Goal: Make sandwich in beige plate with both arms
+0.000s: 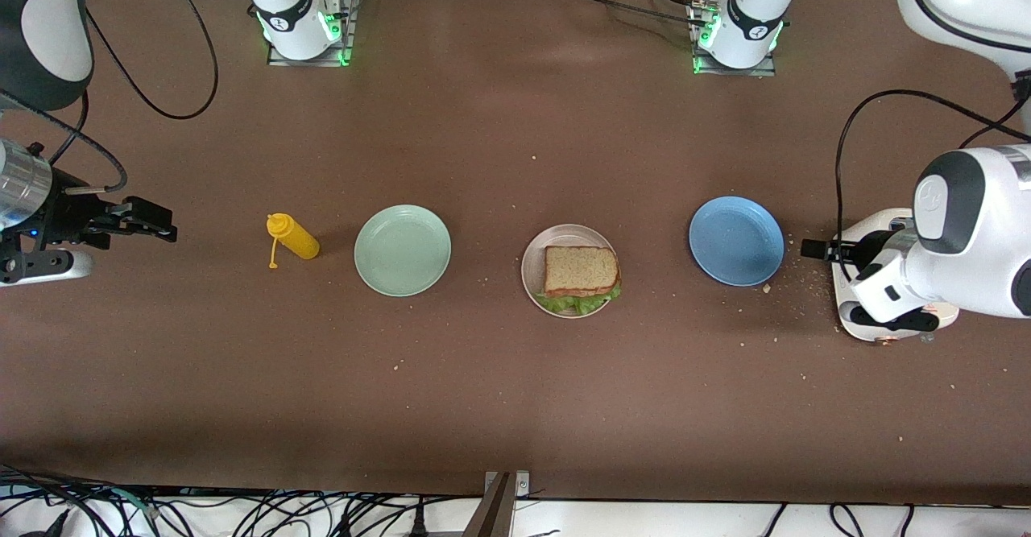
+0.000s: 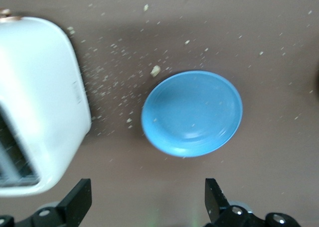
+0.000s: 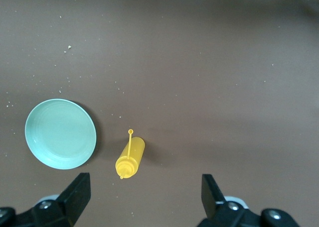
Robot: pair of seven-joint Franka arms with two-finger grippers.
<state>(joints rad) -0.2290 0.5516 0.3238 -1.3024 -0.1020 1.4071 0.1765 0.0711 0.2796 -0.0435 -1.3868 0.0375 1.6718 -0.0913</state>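
On the brown surface [image 1: 515,376] a row of things is laid out between the two arms' ends. At the middle of the row the beige plate [image 1: 533,267] is seen, and on it the sandwich [image 1: 581,271] is set: a square slice of brown grainy bread on top, with ruffled green lettuce [image 1: 576,303] showing out from under its edge nearer the front camera. Toward the right arm's end, a mint-green plate [image 1: 403,249] is placed beside the beige plate, and a yellow squeeze bottle [image 1: 293,237] is laid on its side just past that. Toward the left arm's end a blue plate [image 1: 736,241] is found, with a white toaster [image 1: 866,223] near it and crumbs scattered between the two. The right gripper [image 1: 157,225] is held up over the bare surface at the right arm's end, apart from the bottle, its fingers [image 3: 77,192] spread wide and holding nothing. The left gripper [image 1: 812,249] is held above the surface between the toaster and the blue plate, its fingers [image 2: 79,199] likewise spread wide and empty.
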